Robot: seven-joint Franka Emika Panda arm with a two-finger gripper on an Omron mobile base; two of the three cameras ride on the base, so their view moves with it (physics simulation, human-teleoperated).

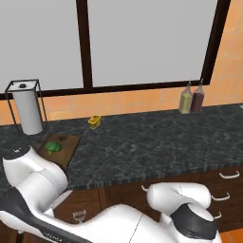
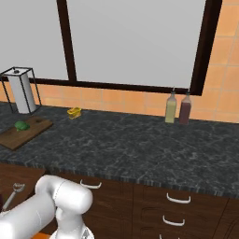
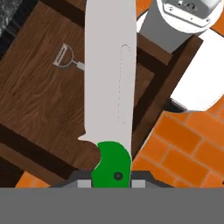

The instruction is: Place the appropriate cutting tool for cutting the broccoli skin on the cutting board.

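Knife (image 3: 108,83): green handle at the bottom of the hand view, pale blade running straight up away from the camera, above an open wooden drawer.
Fingers: closed on the green handle, tips visible on either side of it.
Peeler (image 3: 65,58): silver, lying in the drawer, left of the blade.
Cutting board (image 1: 68,147): on the dark worktop (image 1: 156,142), far left, near the paper-towel holder (image 1: 26,108).
Broccoli (image 1: 52,147): resting on the board.

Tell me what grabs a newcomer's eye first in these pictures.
In the hand view, a knife with a green handle and pale blade juts up from the gripper. On the dark counter, the broccoli sits on a wooden cutting board near its left end, beside a paper towel roll.
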